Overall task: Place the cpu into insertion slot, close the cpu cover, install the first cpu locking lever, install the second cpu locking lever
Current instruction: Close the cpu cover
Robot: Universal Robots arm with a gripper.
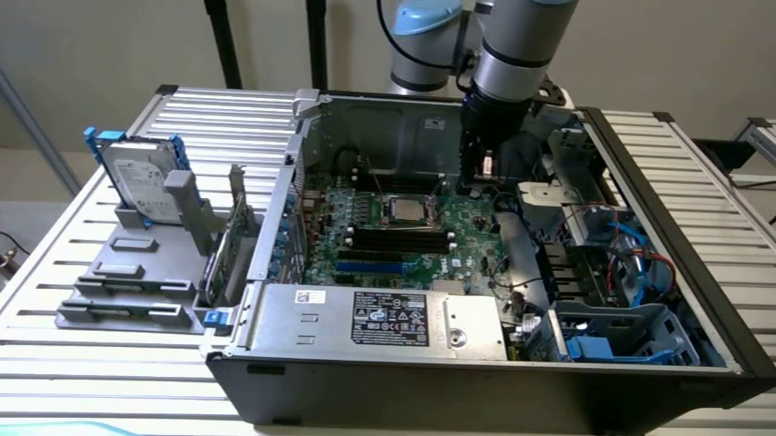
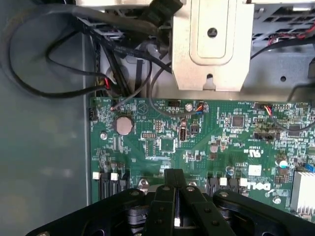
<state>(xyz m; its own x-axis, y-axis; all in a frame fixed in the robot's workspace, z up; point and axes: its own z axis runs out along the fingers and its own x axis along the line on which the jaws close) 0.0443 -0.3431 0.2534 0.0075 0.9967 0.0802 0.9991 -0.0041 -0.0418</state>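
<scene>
- The hand hangs inside the open computer case, over the far right part of the green motherboard. Its fingers are pressed flat together, and nothing is seen held between them.
- The insertion slot is found in the middle of the motherboard. It lies to the exterior view's left of the hand and a little nearer, apart from the fingertips.
- A pale square, judged to be the cpu, is seen lying inside the slot, framed by the silvery cpu cover. Whether the cover is fully down cannot be told.
- The slot is square, so no long axis is offered. The black memory slots, just nearer than it, are laid along the exterior view's left-to-right line.
- Only one arm is fitted, so no question of a nearer hand arises.
- In the wrist view, "DELL" is read in a white logo printed on the motherboard, far from a round coin battery.
- White labels are carried by the grey power supply and by the hard drive standing on the slatted tabletop. Their print cannot be read.
</scene>
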